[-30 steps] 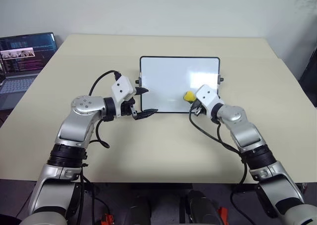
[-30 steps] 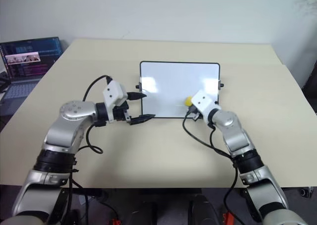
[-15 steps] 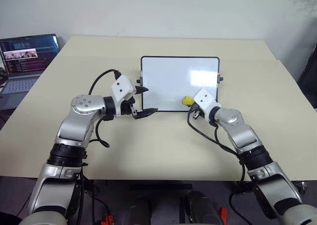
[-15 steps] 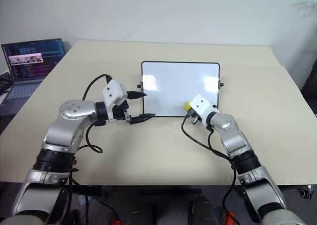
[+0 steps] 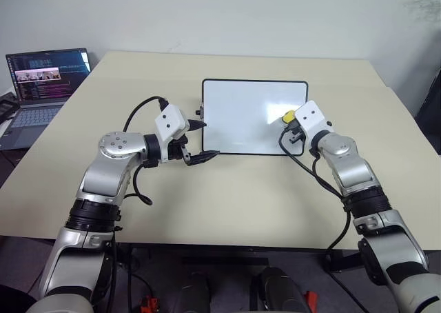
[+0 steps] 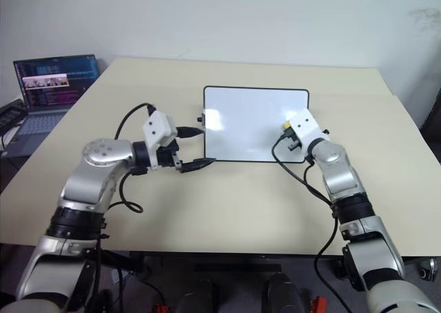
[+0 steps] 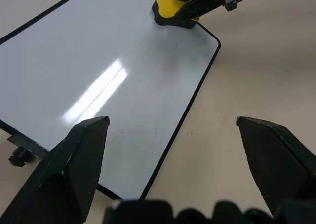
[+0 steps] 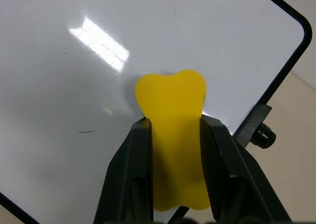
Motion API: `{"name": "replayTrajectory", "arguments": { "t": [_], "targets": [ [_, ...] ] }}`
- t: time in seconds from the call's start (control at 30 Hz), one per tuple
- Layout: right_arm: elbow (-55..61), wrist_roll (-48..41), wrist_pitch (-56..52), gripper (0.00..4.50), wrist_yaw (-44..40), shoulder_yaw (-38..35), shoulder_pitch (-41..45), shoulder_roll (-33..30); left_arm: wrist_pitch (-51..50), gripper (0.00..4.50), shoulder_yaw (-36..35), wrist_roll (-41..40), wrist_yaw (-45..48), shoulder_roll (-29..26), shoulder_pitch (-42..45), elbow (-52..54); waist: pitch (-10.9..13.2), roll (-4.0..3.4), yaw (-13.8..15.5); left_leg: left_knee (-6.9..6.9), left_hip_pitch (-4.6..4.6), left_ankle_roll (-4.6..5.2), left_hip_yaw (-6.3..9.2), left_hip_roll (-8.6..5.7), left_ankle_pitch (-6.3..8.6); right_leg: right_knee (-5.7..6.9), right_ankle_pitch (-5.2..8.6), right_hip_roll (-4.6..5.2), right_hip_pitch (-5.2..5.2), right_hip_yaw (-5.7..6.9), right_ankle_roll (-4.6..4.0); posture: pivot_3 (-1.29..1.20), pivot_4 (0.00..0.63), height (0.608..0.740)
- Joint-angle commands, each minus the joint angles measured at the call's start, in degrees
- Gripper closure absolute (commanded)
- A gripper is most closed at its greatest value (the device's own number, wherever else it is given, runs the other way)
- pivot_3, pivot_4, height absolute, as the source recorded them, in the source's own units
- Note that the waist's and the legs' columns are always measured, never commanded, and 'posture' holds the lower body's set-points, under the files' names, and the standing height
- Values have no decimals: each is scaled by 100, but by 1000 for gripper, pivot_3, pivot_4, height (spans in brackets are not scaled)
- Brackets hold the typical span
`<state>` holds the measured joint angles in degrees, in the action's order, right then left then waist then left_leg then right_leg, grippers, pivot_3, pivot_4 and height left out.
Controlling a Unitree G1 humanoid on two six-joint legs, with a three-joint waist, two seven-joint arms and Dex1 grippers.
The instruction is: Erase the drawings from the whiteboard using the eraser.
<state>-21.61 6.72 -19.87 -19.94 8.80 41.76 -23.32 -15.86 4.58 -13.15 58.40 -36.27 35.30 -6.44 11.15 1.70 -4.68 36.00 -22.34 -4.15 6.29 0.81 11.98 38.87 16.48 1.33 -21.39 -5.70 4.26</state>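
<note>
Beige table (image 5: 227, 203) w/ whiteboard (image 5: 241, 130) lying flat (laptop (image 5: 43, 85) beside, off-table).

Both arms out front, bent at the elbow.
Left gripper (image 5: 201, 140): fingers spread wide, pointing inward, nothing between them. Right gripper (image 8: 174, 130): fingers clamped tight on the eraser (image 8: 173, 110), forearm angled inward, wrist bent to point ahead.

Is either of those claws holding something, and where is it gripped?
The right gripper holds the yellow eraser by its two long sides, against the whiteboard. The left gripper holds nothing.
</note>
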Motion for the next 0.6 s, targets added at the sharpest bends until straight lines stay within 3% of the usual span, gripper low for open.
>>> {"name": "replayTrajectory", "arguments": {
  "t": [0.03,0.3,0.47,0.6],
  "targets": [
    [42,82,-442,3535,-479,271,-396,-76,66,0,-106,-19,44,-76,144,80,-2,3,-4,-3,0,0,0,0,0,0,-2,0,-1,0,3,0,150,740],
    [811,172,-959,3537,-1357,917,-1077,-122,73,0,-73,-15,55,-35,163,62,-11,17,-75,-28,20,-2,-5,5,3,-1,-1,-2,-1,-1,2,0,150,740],
    [1037,74,-1096,3537,-1278,543,-897,-136,85,0,-69,-12,62,0,195,28,-12,21,-53,-30,21,-4,-4,5,4,-7,3,-2,0,0,-5,0,150,740],
    [2201,-580,-1648,3538,-1816,-134,-716,-474,4,0,-96,-171,140,100,251,103,2,8,-15,-35,0,-4,-2,5,4,-7,-1,-2,-16,2,3,0,150,740]
  ]
}}
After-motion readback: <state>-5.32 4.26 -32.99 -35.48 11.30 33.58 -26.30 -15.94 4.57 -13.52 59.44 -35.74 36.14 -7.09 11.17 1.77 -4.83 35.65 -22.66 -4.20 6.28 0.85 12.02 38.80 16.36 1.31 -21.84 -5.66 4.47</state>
